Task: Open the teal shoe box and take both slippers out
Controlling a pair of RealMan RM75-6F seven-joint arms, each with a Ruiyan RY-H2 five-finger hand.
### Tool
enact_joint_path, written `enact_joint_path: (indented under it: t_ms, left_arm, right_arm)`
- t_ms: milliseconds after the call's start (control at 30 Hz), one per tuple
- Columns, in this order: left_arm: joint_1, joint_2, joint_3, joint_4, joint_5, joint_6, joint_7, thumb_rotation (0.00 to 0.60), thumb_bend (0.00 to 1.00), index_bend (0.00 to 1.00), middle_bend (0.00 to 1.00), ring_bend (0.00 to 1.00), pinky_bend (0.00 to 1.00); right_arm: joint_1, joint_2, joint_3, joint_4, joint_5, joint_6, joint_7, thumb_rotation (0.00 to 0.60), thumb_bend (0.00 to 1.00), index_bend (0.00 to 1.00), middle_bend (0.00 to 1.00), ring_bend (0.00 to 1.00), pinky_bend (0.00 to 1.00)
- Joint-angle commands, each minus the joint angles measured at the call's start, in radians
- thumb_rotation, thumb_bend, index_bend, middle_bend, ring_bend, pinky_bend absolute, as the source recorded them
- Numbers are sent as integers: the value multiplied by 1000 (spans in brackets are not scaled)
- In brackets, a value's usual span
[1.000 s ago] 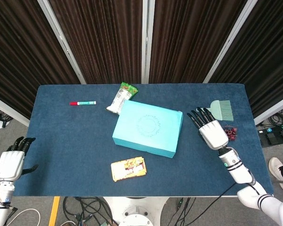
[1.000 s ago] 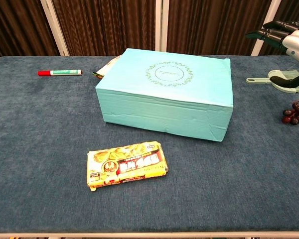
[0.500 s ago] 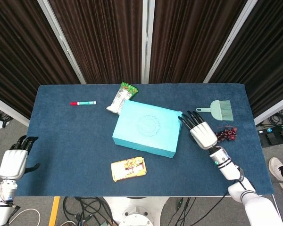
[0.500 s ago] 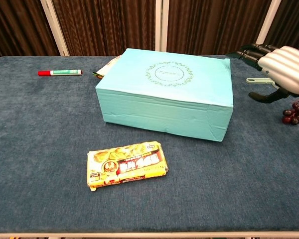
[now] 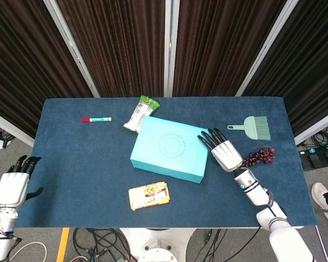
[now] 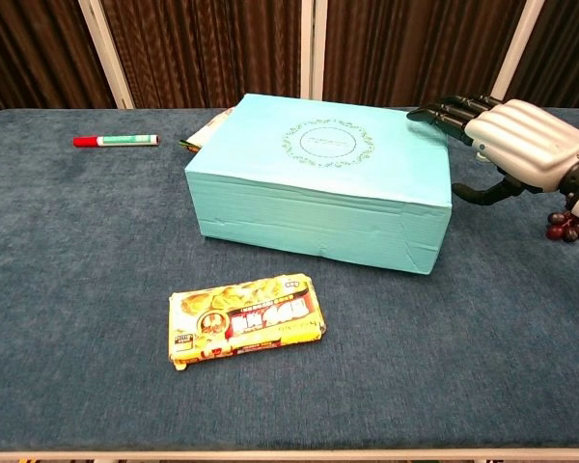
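My right robot hand [image 5: 223, 152] hovers with fingers spread and empty at the right end of the closed teal shoe box [image 5: 171, 148], which sits mid-desk just to its left. My left robot hand [image 5: 13, 185] hangs open, well apart off the desk's left edge. The box's long axis runs left-right, slightly skewed, lid up.

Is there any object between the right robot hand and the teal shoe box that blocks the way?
No, nothing visible stands between them. The right robot hand is already at the right end of the teal shoe box, fingers over its lid edge. The grapes and brush lie farther right.
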Motion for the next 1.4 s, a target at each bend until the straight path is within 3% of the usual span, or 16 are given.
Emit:
enact_joint_path:
  t_ms: [33, 667, 933, 1233, 1400]
  left_arm:
    - [0, -2, -1, 4, -2, 0, -4, 600, 109, 149, 164, 100, 334]
    - [-1, -15, -5, 33, -8, 1, -13, 600, 109, 149, 156, 100, 336]
    - [-3, -20, -2, 39, -7, -4, -27, 600, 108, 149, 155, 100, 337]
    - [-3, -21, -1, 41, -6, -7, -35, 600, 110, 149, 155, 100, 338]
    - [-3, -21, 2, 39, -8, -14, -38, 600, 109, 150, 155, 100, 338]
  right_arm:
    - [4, -5, -6, 8, 2, -6, 3, 600, 278, 0, 50, 0, 77]
    - [32, -31, -24, 34, 22, -28, 39, 600, 334, 0, 98, 0, 74]
    - [25, -32, -17, 30, 40, -1, 103, 600, 346, 0, 247, 0, 74]
    - [28, -36, 22, 15, 88, -3, 214, 600, 282, 0, 378, 17, 74]
    - [30, -35, 62, -38, 136, -50, 355, 600, 282, 29, 442, 57, 73]
